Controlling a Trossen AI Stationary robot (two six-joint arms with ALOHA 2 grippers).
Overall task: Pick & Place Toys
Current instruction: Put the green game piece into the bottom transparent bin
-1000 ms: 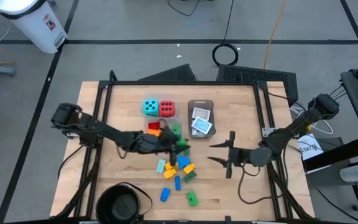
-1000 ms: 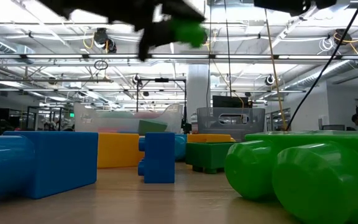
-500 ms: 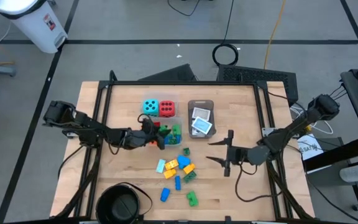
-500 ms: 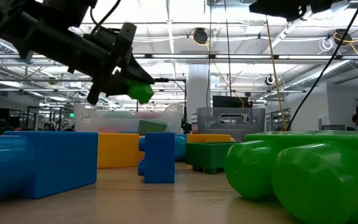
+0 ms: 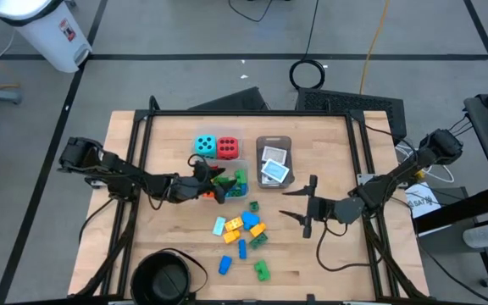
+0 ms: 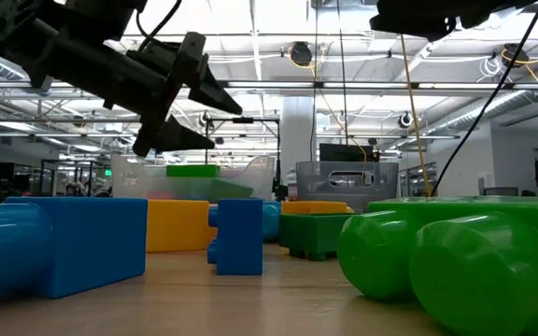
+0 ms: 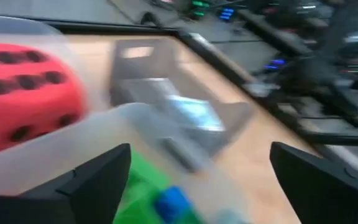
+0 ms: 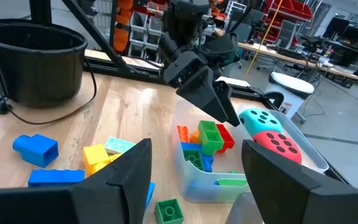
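My left gripper (image 5: 219, 182) hangs open just above the clear tub (image 5: 242, 191), with nothing between its fingers (image 6: 224, 126). A green brick (image 8: 209, 135) lies in the tub on top of red, orange and blue bricks. The teal die (image 5: 204, 146) and the red die (image 5: 226, 148) sit in another clear container behind the tub. Several loose bricks (image 5: 242, 227) lie on the wood nearer the front. My right gripper (image 5: 302, 208) is open and holds nothing, raised to the right of the loose bricks.
A grey tray (image 5: 274, 142) holding white cards stands right of the tub. A round black bowl (image 5: 164, 275) sits at the front left edge. Bare wood lies at the table's left and at its far right.
My left gripper has carried a green brick from above the loose bricks toward the table's left and far side, sinking over the clear tub. It has then opened, and the green brick has fallen into the tub.
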